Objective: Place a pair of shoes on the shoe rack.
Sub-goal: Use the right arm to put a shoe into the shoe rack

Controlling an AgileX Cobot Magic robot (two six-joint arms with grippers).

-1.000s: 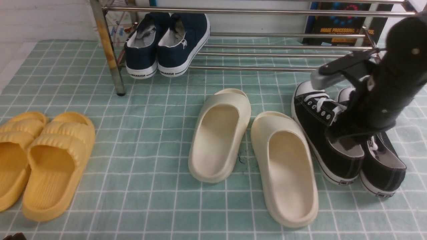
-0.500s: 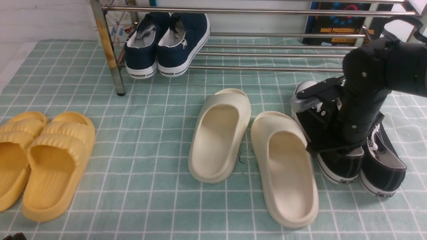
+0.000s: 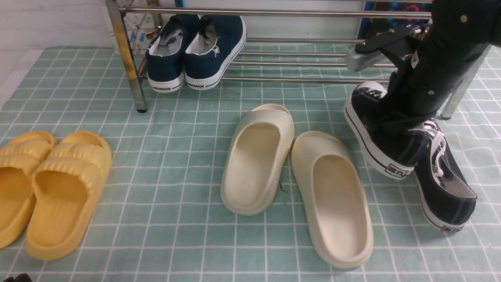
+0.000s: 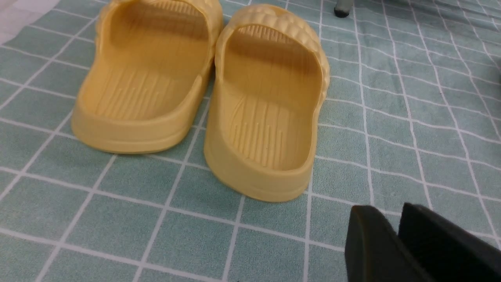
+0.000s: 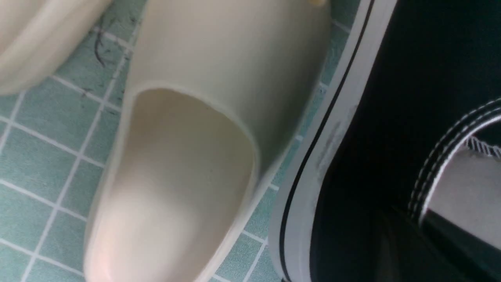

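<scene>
Black canvas sneaker (image 3: 393,150), white rubber-soled, has lifted, tilted.

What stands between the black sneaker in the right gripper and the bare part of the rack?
Nothing visible. The bars of the rack just beyond the black sneaker in the right gripper are bare; the navy sneakers sit at its left end, and the cream slippers lie leftward on the mat, off the path.

Black canvas sneaker (image 3: 385,147), white sole, raised and tilted, right side of green checked cloth (image 3: 176,156); second sneaker (image 3: 446,184) flat just beside. Shiny steel-tube shoe rack (image 3: 297,80) along far edge, left leg (image 3: 125,55) rust-stained.
</scene>
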